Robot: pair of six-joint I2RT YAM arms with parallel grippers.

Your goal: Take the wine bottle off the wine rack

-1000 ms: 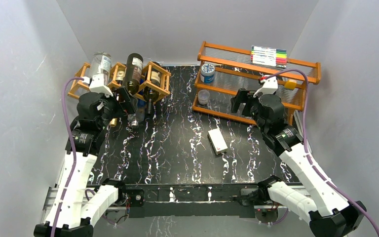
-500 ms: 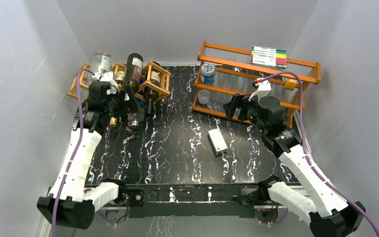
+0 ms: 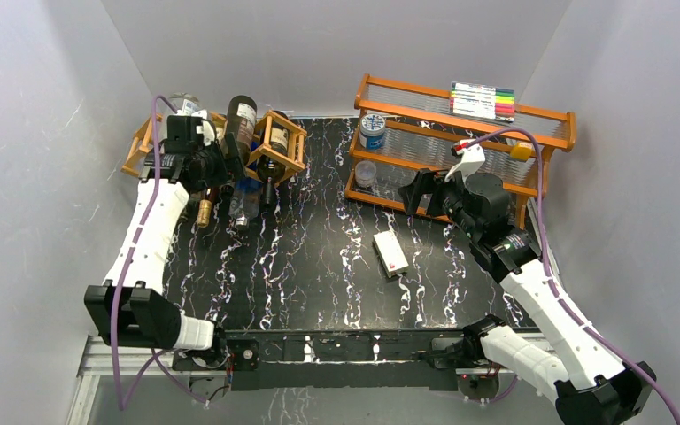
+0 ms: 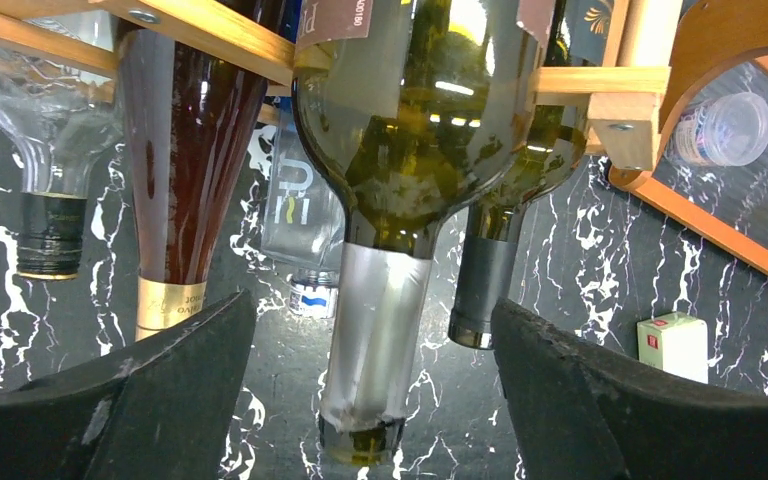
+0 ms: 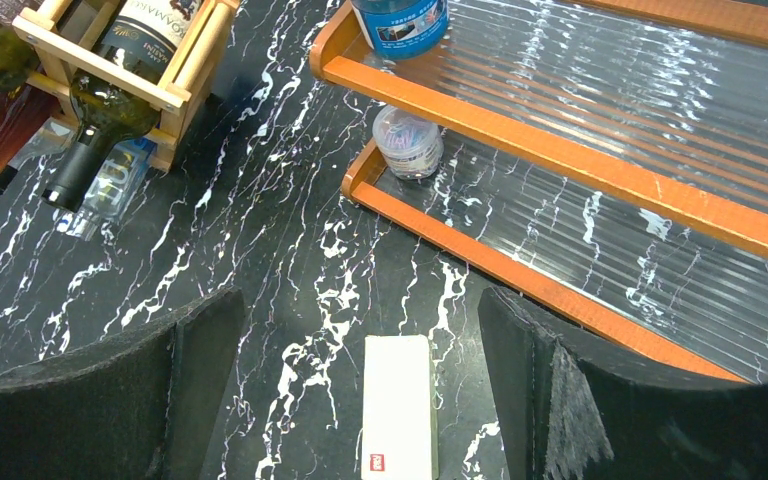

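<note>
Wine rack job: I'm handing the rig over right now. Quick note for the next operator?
Left gripper: open, at the wine rack, a finger on either side of the green wine bottle neck; no contact visible.
Right gripper: open, empty, over the table near the white box, in front of the orange shelf.
Done: approach only; the bottle lies in the rack.
Left: close on the neck, then draw the bottle out, probably slowly.

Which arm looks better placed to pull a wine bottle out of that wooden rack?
Left. The left claw is open around the neck of the green wine bottle in the wine rack; the right claw hangs open near the orange shelf.
</note>
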